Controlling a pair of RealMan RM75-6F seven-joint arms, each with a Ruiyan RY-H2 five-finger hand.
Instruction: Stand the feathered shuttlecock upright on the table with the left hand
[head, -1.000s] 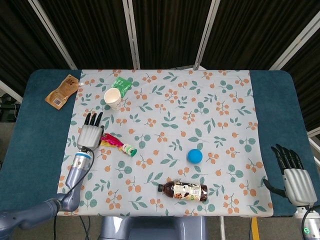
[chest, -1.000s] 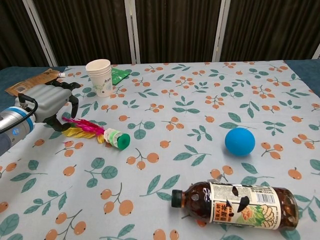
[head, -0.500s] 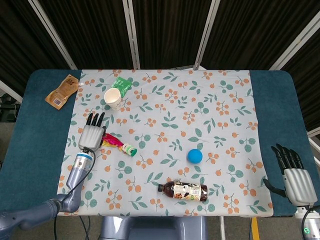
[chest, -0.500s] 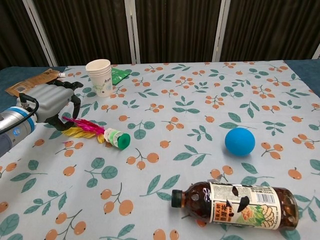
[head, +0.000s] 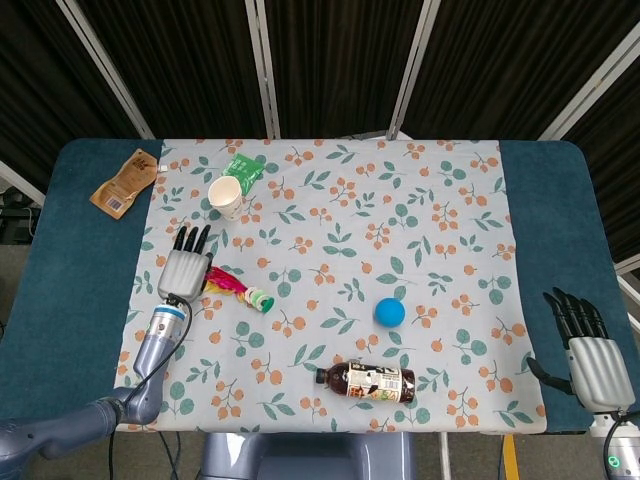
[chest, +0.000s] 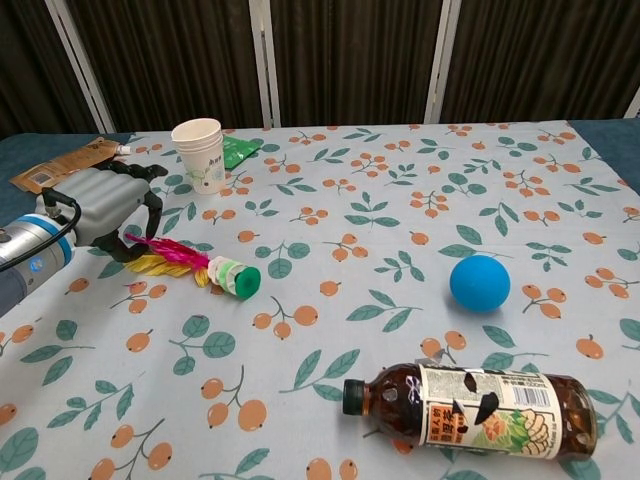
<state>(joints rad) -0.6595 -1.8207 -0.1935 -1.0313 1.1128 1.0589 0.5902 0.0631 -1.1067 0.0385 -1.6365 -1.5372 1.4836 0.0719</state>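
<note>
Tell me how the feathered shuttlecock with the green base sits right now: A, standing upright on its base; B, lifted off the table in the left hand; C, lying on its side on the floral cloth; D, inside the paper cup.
C: the feathered shuttlecock with the green base lies on its side on the floral cloth, feathers toward the left hand.

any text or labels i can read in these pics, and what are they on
No text reads clearly enough to quote.
Paper cup: small green print on its side, too small to read.
Bottle: illustrated label with dark marks, no legible words.
Green packet: white marks, blurred.
Brown packet: a pale patch of print, too small to read.
Shuttlecock, blue ball and tablecloth: no text visible.
</note>
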